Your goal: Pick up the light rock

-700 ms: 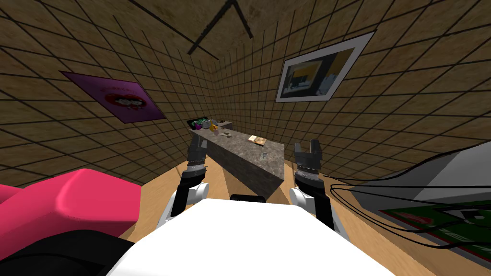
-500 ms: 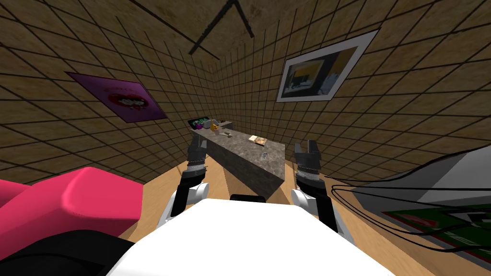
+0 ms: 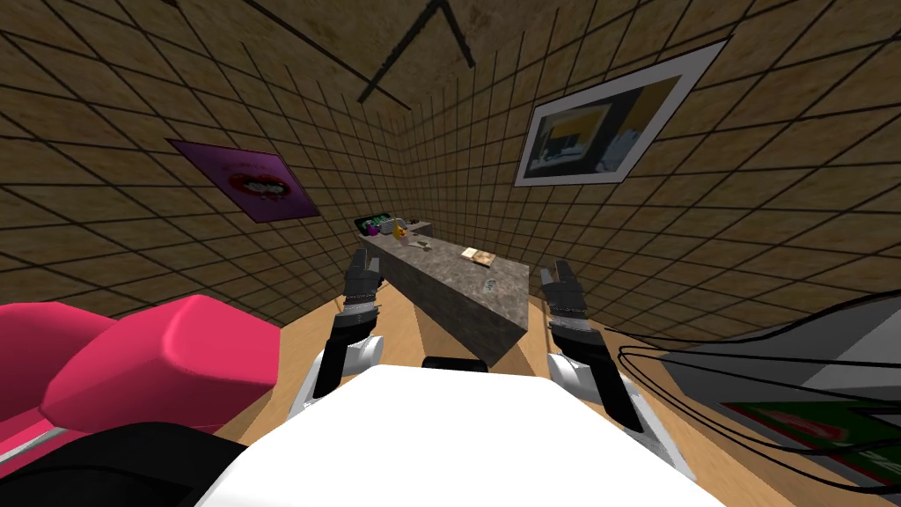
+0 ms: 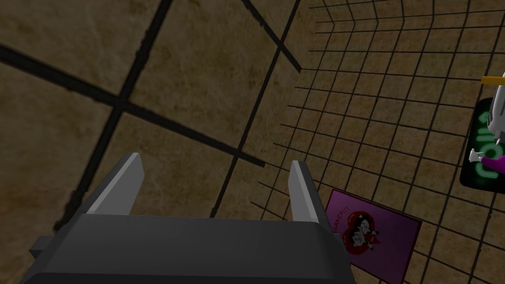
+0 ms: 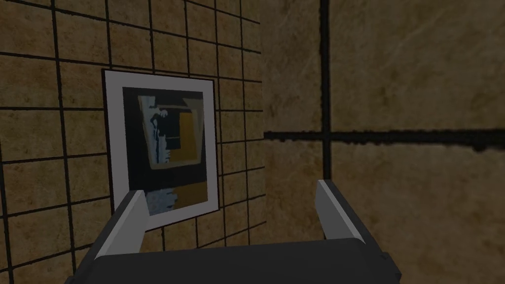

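Note:
A long table with a mottled grey stone top (image 3: 457, 282) stands ahead, running away toward the room's corner. On its far part lies a small pale lump (image 3: 421, 247), likely the light rock, too small to be sure. My left gripper (image 3: 362, 261) is raised beside the table's left side, and its wrist view shows the fingers (image 4: 129, 170) open and empty. My right gripper (image 3: 560, 275) is raised off the table's near right corner, fingers (image 5: 329, 197) open and empty. Both grippers are well short of the lump.
At the table's far end sits a cluster of small purple, yellow and white things (image 3: 387, 227). A flat tan book (image 3: 478, 256) and a small pale item (image 3: 489, 285) lie nearer. A pink sofa (image 3: 167, 361) is at left, and a grey shape with black cables (image 3: 774, 370) at right.
The whole head view has shifted right, so I have turned left. The pink sofa now takes up more of the view. Both arms keep their raised pose.

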`<state>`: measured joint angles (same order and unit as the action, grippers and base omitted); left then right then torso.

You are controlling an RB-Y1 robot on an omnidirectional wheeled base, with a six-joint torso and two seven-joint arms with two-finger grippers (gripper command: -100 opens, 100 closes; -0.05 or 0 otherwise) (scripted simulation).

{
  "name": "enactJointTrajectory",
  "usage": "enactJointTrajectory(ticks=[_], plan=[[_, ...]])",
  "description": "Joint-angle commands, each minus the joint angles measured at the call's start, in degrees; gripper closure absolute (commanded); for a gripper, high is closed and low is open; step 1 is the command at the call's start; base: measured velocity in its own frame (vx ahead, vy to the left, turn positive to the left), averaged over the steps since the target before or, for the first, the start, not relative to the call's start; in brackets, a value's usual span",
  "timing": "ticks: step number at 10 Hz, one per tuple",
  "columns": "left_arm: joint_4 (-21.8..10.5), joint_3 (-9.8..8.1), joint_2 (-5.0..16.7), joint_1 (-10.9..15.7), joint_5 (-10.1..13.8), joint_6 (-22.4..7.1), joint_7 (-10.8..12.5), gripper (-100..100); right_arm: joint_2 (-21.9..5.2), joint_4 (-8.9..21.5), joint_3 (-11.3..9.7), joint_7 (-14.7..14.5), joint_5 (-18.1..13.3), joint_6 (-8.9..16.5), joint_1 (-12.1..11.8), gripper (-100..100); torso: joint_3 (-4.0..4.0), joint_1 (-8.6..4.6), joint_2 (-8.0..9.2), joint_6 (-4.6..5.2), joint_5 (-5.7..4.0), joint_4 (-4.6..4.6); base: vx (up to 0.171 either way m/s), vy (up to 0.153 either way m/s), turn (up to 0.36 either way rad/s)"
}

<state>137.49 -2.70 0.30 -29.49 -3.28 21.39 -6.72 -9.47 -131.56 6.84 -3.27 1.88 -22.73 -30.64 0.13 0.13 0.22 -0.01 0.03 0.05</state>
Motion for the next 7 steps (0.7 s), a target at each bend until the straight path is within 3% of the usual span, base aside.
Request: enactJointTrajectory(ticks=[1, 3, 4, 6, 7], plan=[[0.0, 0.00, 0.0, 0.0, 0.0, 0.0, 0.0, 0, -2.6, -0.6, 1.9, 0.4, 0.4, 2.7, -2.0, -100, 0.00, 0.00, 0.00, 0.00, 0.00, 0.00, -0.067, 0.048, 0.113], [0.0, 0.00, 0.0, 0.0, 0.0, 0.0, 0.0, 0, -5.4, -0.7, 4.1, 0.5, 0.6, 6.3, -3.6, -100, 0.04, 0.06, 0.06, 0.00, 0.01, 0.02, -0.069, 0.064, 0.132], [0.0, 0.00, 0.0, 0.0, 0.0, 0.0, 0.0, 0, -5.4, -0.7, 4.1, 0.5, 0.6, 6.5, -3.6, -100, 0.04, 0.08, 0.06, 0.01, 0.02, 0.02, -0.055, 0.049, 0.021], [0.0, 0.00, 0.0, 0.0, 0.0, 0.0, 0.0, 0, -8.4, -0.8, 6.4, 0.6, 0.9, 10.3, -5.4, -100, 0.00, 0.00, -0.01, 0.00, 0.00, 0.00, -0.053, 0.046, 0.132], [0.0, 0.00, 0.0, 0.0, 0.0, 0.0, 0.0, 0, -8.4, -0.8, 6.4, 0.6, 0.9, 10.7, -5.4, -100, 0.01, 0.03, 0.02, -0.01, 0.01, 0.01, -0.053, 0.051, 0.047]])
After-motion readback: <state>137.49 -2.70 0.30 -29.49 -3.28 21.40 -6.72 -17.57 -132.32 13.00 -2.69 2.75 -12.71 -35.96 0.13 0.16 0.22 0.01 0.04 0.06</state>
